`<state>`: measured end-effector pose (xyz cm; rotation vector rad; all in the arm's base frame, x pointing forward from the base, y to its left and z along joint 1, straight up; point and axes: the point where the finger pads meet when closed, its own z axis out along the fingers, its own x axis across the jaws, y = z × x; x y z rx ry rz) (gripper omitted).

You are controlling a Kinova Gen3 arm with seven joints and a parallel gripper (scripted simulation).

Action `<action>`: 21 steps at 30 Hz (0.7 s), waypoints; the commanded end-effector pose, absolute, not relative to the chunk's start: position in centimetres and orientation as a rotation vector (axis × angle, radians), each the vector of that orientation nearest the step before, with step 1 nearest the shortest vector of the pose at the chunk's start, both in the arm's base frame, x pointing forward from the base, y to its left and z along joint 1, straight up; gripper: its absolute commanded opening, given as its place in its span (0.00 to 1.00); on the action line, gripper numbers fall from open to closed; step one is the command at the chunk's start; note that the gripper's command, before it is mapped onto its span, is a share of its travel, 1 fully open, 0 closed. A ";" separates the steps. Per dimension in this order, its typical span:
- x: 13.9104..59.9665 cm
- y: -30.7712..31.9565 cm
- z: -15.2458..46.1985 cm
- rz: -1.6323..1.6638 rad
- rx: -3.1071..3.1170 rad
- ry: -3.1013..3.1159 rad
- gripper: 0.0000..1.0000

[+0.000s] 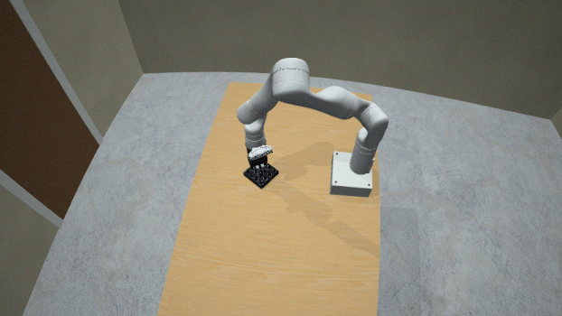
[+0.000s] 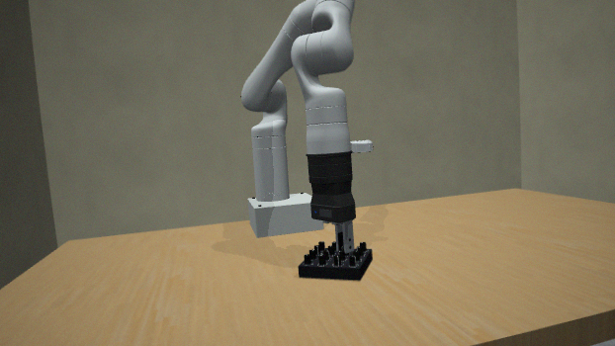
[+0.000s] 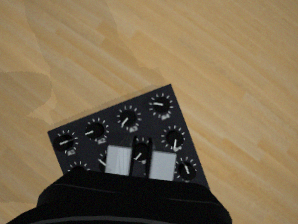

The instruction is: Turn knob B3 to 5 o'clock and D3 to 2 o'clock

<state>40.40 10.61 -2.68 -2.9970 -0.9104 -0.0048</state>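
Note:
The black knob box (image 1: 261,177) stands on the wooden table; it also shows in the exterior view (image 2: 336,263) and in the wrist view (image 3: 127,143). My gripper (image 3: 141,151) points straight down onto the box, with its two pale finger pads on either side of a knob. That knob (image 3: 140,152) is the third in the second row from the far edge, which I take as B3. The gripper is shut on it. In the side view the fingers (image 2: 344,245) reach down among the knobs. The far row of knobs is in plain view. The near rows are hidden under the gripper body.
The arm's grey base block (image 1: 351,173) stands on the table to the right of the box, and behind it in the side view (image 2: 284,215). The box sits near the table's left edge (image 1: 199,171).

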 end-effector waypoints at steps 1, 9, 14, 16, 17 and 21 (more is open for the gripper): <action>40.3 10.6 -2.7 -0.001 -3.016 -0.855 0.30; 40.3 10.6 -2.7 0.000 -3.064 -0.662 0.30; 40.3 10.6 -2.7 0.001 -3.095 -0.496 0.30; 40.3 10.6 -2.7 0.001 -3.105 -0.429 0.30; 40.3 10.6 -2.7 0.001 -3.109 -0.396 0.30; 40.3 10.6 -2.7 0.001 -3.117 -0.329 0.30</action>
